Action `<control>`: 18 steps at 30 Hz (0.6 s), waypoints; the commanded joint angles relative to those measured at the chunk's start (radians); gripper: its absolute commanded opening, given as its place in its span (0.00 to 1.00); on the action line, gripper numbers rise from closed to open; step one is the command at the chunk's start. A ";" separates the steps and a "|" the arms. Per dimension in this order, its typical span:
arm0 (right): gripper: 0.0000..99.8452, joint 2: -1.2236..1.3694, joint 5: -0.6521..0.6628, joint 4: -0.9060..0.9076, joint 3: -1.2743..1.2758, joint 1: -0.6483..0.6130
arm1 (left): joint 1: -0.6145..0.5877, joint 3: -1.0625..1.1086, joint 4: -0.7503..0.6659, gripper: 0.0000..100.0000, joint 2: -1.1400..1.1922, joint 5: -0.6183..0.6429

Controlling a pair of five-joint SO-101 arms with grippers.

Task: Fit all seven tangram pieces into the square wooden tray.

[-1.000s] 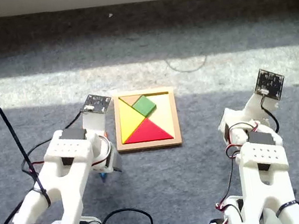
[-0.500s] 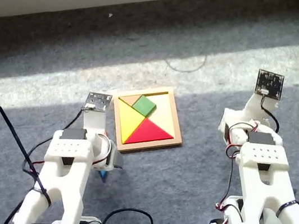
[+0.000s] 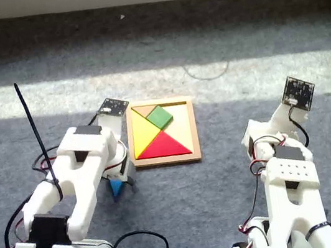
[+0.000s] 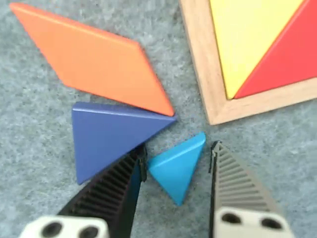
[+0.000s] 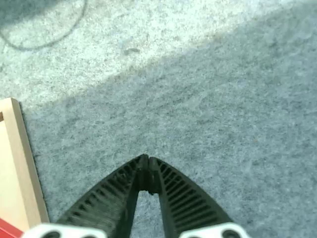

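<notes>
The left claw (image 4: 178, 150) is hanging released, straddling the small light-blue wooden triangle (image 4: 174, 171) near the square wooden tray (image 4: 200, 79); the right claw (image 5: 147, 173) is hovering clenched above the grey carpet (image 5: 223, 99).

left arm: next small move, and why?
Probably close the left gripper on the light-blue triangle: its open fingers sit on either side of that piece, on the carpet just off the tray corner. Watch the dark-blue triangle right beside one finger.
</notes>
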 commanded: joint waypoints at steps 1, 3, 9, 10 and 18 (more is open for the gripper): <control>0.01 -0.030 0.012 -0.016 -0.002 -0.016 | -0.007 -0.044 0.014 0.20 0.002 -0.011; 0.01 -0.030 0.012 -0.016 -0.002 -0.016 | -0.007 -0.042 0.014 0.20 0.002 -0.011; 0.01 -0.030 0.012 -0.016 -0.001 -0.016 | -0.008 -0.042 0.026 0.20 0.002 -0.012; 0.01 -0.030 0.012 -0.016 -0.001 -0.016 | -0.008 -0.041 0.026 0.20 0.002 -0.012; 0.01 -0.030 0.012 -0.016 -0.001 -0.016 | -0.005 -0.027 0.028 0.08 0.001 -0.048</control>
